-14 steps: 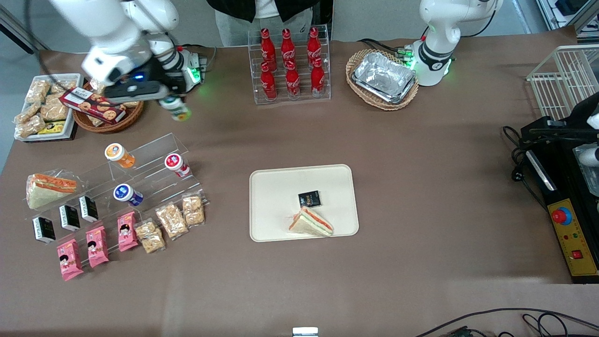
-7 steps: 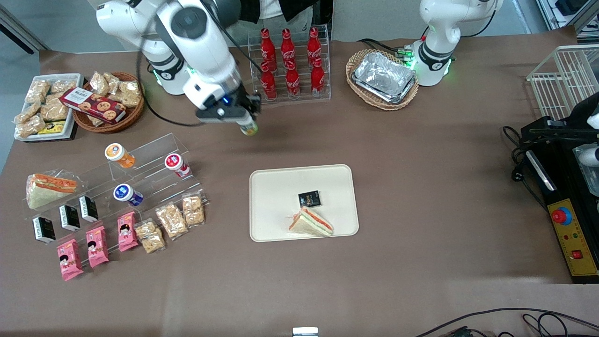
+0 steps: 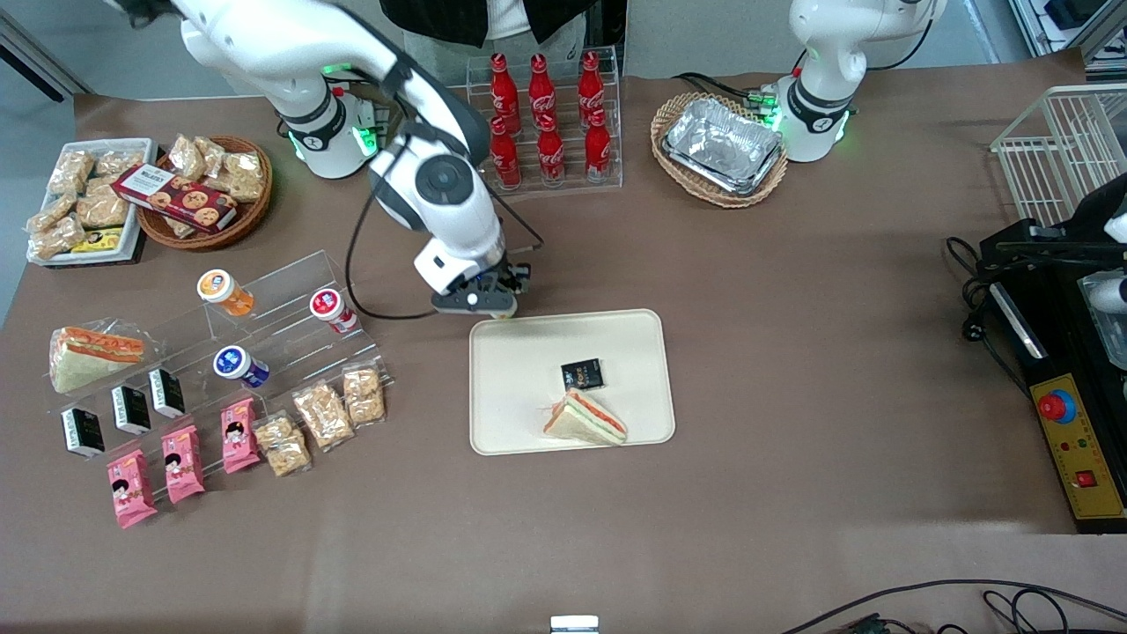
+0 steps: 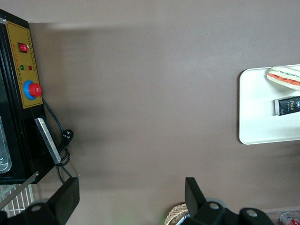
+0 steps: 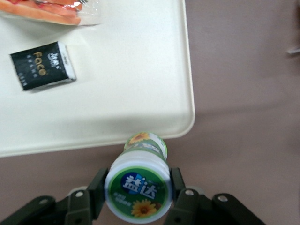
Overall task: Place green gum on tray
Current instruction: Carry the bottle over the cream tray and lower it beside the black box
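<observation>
My right gripper (image 3: pixel 482 305) hangs over the tray's rim, at the corner farthest from the front camera and toward the working arm's end. In the right wrist view the gripper (image 5: pixel 137 186) is shut on the green gum (image 5: pixel 137 190), a small bottle with a green-centred white lid and a sunflower on top. One finger (image 5: pixel 97 187) presses each side of it. The bottle's lower end hangs well above the rim of the cream tray (image 5: pixel 117 93). In the front view the gum is hidden under the hand. The tray (image 3: pixel 519 379) also shows in the left wrist view (image 4: pixel 258 117).
On the tray lie a black packet (image 3: pixel 582 373) and a wrapped sandwich (image 3: pixel 585 418). A clear stepped stand holds orange-lidded (image 3: pixel 224 291), red-lidded (image 3: pixel 331 308) and blue-lidded (image 3: pixel 238 365) bottles. A cola rack (image 3: pixel 546 123) and a foil tray in a wicker basket (image 3: pixel 722 145) stand farther from the front camera.
The right arm has swung from beside the cookie basket toward the tray and nearer to the front camera, carrying the green gum, and has come lower.
</observation>
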